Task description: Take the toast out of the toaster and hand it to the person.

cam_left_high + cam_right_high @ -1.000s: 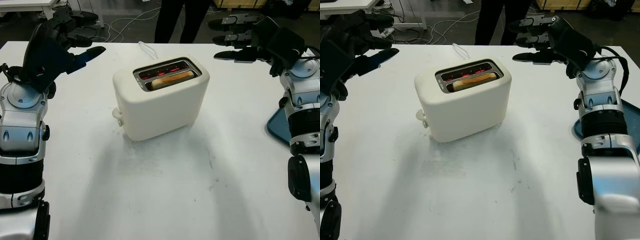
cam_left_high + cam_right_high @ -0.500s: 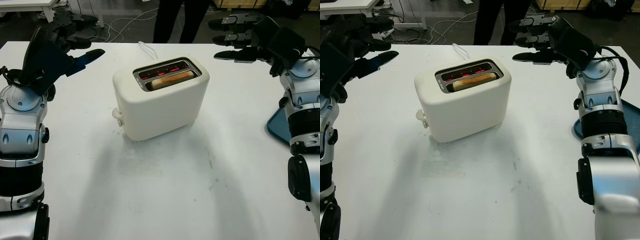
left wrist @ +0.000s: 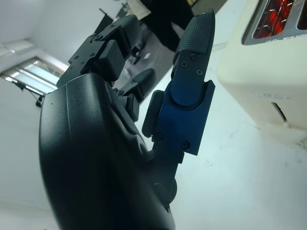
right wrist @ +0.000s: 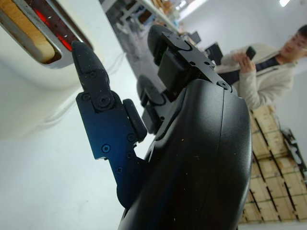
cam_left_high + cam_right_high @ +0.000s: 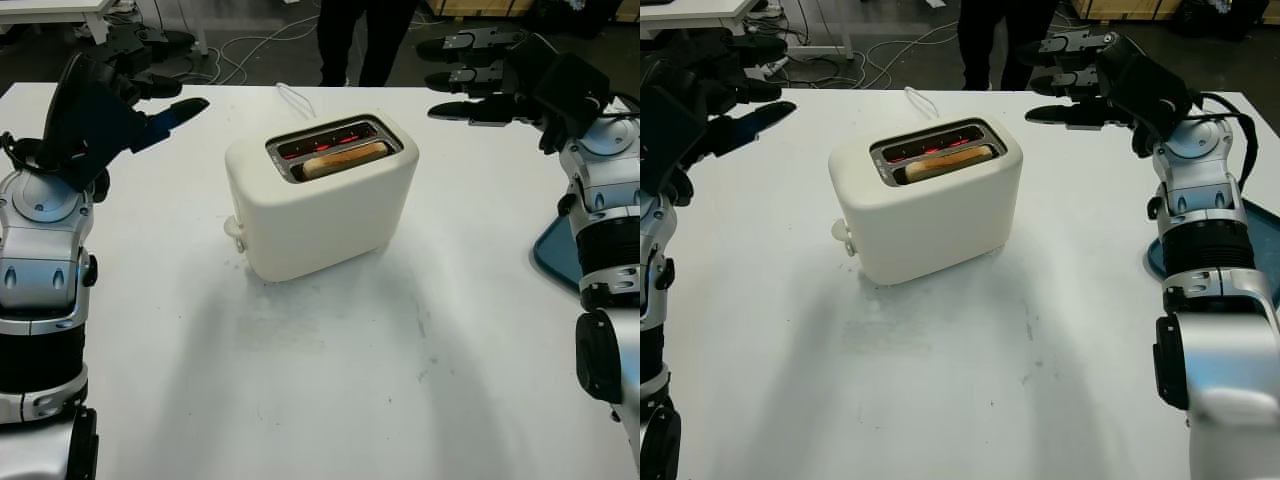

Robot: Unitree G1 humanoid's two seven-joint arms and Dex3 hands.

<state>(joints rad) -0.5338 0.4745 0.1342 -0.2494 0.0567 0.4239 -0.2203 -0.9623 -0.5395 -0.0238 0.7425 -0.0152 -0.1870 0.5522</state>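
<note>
Toaster: your cream toaster (image 5: 322, 195) stands near the middle of the white table (image 5: 330, 390), slots up, heating wires glowing red inside.
Toast: the toast (image 5: 344, 158) sits in the slot nearer you, its top edge just above the rim; nothing touches it.
Left hand: your left hand (image 5: 120, 95) is raised above the table's far left corner, well apart from the toaster, forearm upright and palm turned toward the toaster. The fingers (image 3: 194, 48) are stretched out and hold nothing.
Right hand: your right hand (image 5: 1095, 80) is lifted over the far right edge, well apart from the toaster, with the fingers (image 5: 1065, 113) pointing inward toward the table's middle. They are extended and empty.
Arms: both arms rise from the near edge, elbows bent, one on each side of the toaster.
Person: a person (image 5: 358, 35) in dark trousers stands beyond the far edge, behind the toaster.
Tray: a blue tray (image 5: 558, 255) lies at the right edge, partly behind your right arm.
Cord: a white cord (image 5: 293, 97) runs from behind the toaster toward the far edge.
</note>
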